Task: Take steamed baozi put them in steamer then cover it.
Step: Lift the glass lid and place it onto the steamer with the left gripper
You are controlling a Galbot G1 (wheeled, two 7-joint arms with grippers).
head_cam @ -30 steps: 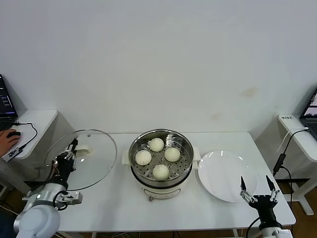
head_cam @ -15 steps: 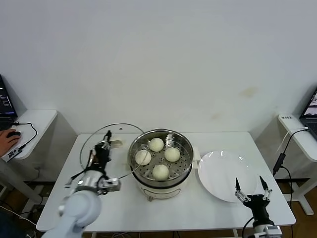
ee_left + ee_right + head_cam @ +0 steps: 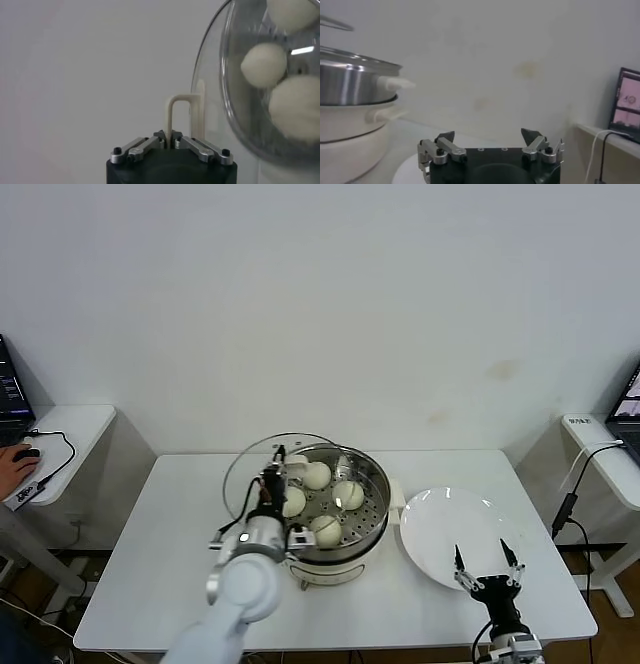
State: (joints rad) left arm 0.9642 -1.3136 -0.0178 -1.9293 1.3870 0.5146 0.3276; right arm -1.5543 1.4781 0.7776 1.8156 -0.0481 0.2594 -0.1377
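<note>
- left gripper [image 3: 272, 486]: jaws clamped tight on the lid [image 3: 262, 476] handle [image 3: 181, 116]; lid hangs from it, roughly level.
- Lid vs pot [image 3: 325, 509]: lid sits high and off-centre, overlapping much of the pot. Pot centre lies to the gripper's right and below it. That offset is the relation the next move turns on, as I read it: shift right, then lower.
- Handle's long axis looks to run roughly left-right from the head view; can't tell exactly. Lid is round, so I'd say yaw doesn't matter for seating, only centring and tilt.
- Left wrist view: handle stands straight up out of the jaws, glass pane edge-on just beside it, buns [image 3: 263, 59] seen through the glass on the far side of the lid from the gripper.
- Buns: four of them [image 3: 325, 529] already in the pot's perforated tray, so loading looks done; covering is what's left.
- Risk, judgement: a lid lowered off-centre could catch the left rim.
- plate [image 3: 440, 514]: bare, to the right of the pot, just beside its side handle.
- right gripper [image 3: 485, 573]: jaws spread wide, nothing in them, parked low at the near table edge by the plate, well apart from the pot. Left arm is clearly the nearer one and has the job.
</note>
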